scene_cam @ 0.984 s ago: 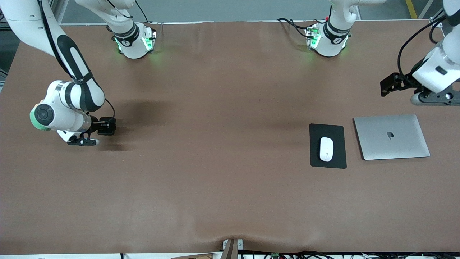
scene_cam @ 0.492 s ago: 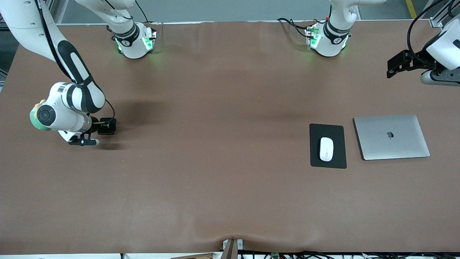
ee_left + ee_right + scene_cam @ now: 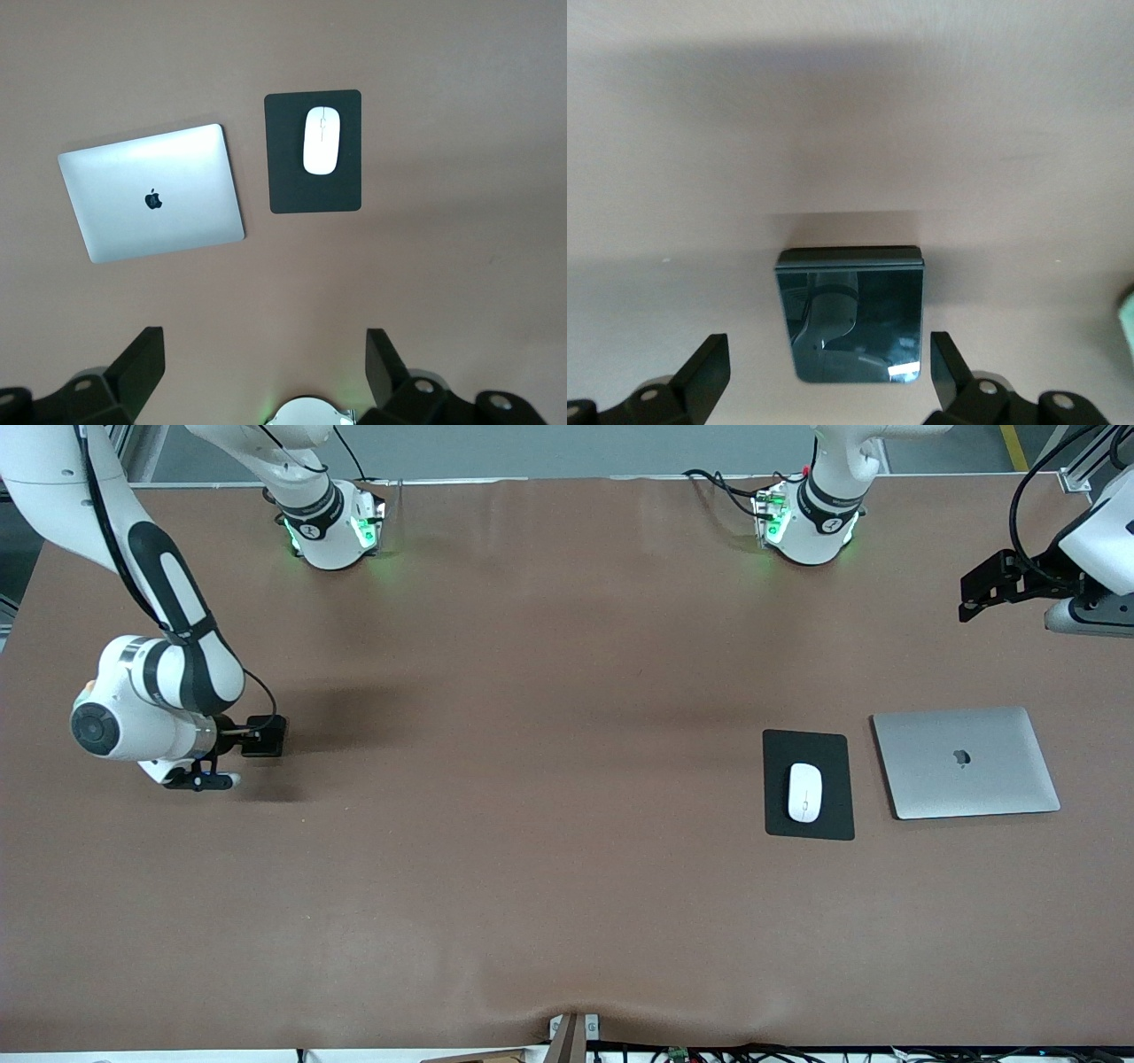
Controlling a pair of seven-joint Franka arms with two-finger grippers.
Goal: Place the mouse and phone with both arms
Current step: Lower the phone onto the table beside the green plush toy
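Right gripper (image 3: 824, 376) low over phone (image 3: 852, 312), fingers spread, phone lying between them, ungripped | left gripper (image 3: 266, 376) spread, waiting high at table's 2 o'clock | mouse (image 3: 804, 792) on pad (image 3: 833, 824), 4 o'clock | risk: glossy phone slipping from the fingers.

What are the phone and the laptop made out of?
The phone looks glass-faced: glossy black, mirroring the arm above it. The laptop looks like brushed metal, probably aluminium: matte silver with a soft sheen. Neither is certain from looks alone.
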